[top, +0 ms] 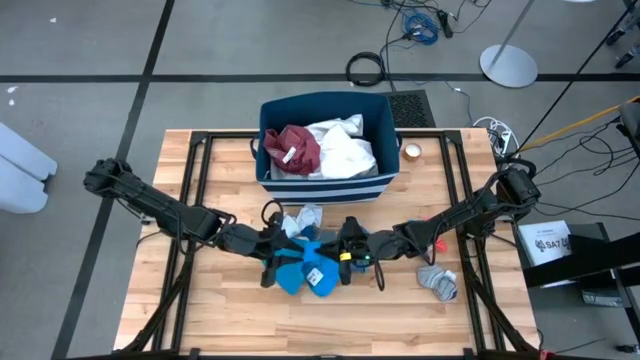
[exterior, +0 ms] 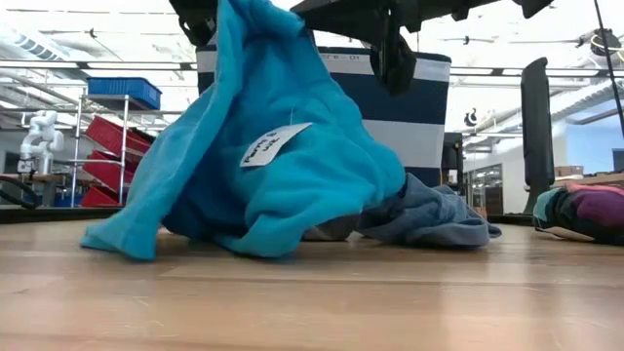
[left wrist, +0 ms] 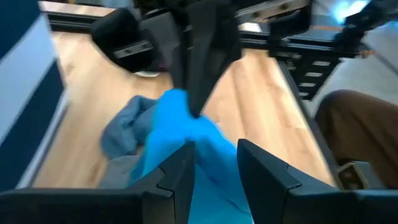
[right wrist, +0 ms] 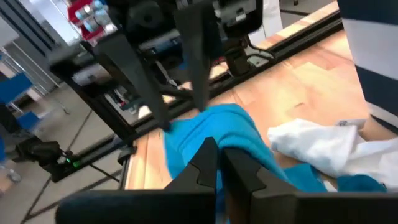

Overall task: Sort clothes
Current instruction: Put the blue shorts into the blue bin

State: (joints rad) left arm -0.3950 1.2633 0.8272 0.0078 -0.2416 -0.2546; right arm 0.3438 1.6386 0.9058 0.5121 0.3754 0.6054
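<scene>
A bright blue garment [top: 300, 275] with a white label [exterior: 273, 144] is held up between my two grippers at the table's middle. Its lower part rests on the wood [exterior: 127, 239]. My left gripper [top: 278, 250] and my right gripper [top: 345, 252] face each other over it, the right closed on it, the left still part open around it. A pale grey garment [top: 303, 218] lies crumpled just behind it, in front of the navy bin [top: 325, 185]. Maroon [top: 295, 148] and white [top: 345, 150] clothes lie in the bin. Grey socks [top: 437, 282] and a red piece [top: 438, 241] lie to the right. My left gripper has a bunch of the blue garment's upper part [left wrist: 214, 155] between its two fingers, which come level from the table's left. That part is lifted, and the cloth hangs slack below with its hem on the table. My right gripper pinches the garment's upper part [right wrist: 219, 140] between its two fingers, coming level from the table's right. One layer or several, I cannot tell. The cloth drapes down from the fingers onto the table.
The navy bin with white stripes [exterior: 429, 107] stands close behind the grippers at the table's far middle. A small round roll [top: 412, 152] lies right of it. Black frame rails [top: 200, 170] run along both table sides. Bare wood lies at the near edge [top: 300, 330].
</scene>
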